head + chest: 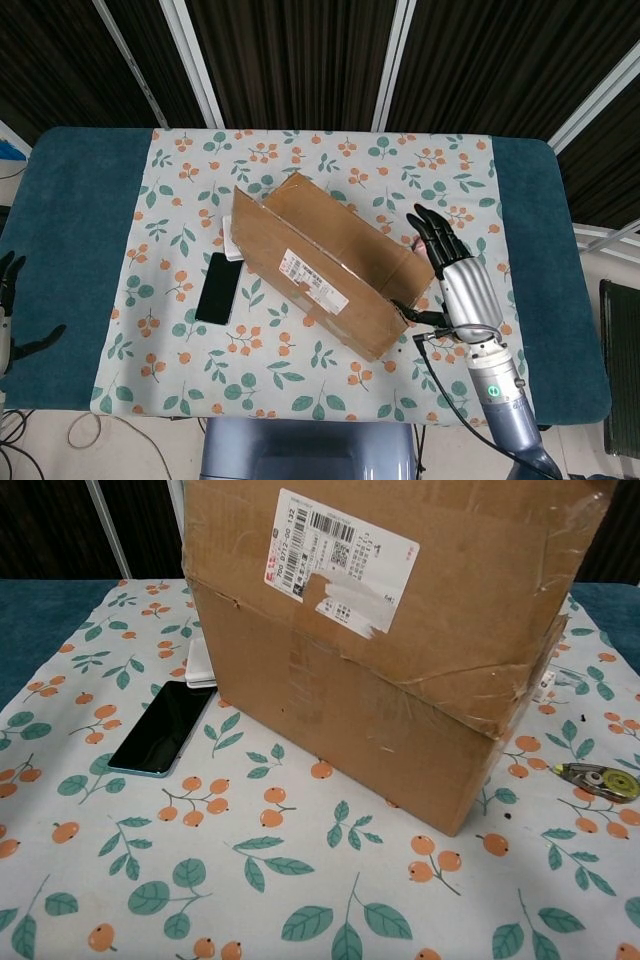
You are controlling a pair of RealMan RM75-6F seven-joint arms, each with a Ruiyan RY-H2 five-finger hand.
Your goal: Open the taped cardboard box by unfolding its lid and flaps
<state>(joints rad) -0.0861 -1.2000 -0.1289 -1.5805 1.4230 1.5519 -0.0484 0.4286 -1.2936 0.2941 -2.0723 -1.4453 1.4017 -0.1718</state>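
The brown cardboard box lies at an angle in the middle of the floral cloth. Its long lid, with the white shipping label, stands raised on the near side, and the inside shows behind it. In the chest view the lid rises steeply above the front wall, with torn clear tape along its lower right edge. My right hand is at the box's right end with its fingers spread, its thumb reaching in by the lid's corner. My left hand hangs off the table's left edge, holding nothing.
A black phone lies on the cloth left of the box, with a white flat object behind it against the box. A small tape dispenser lies to the right of the box. The floral cloth covers the teal table.
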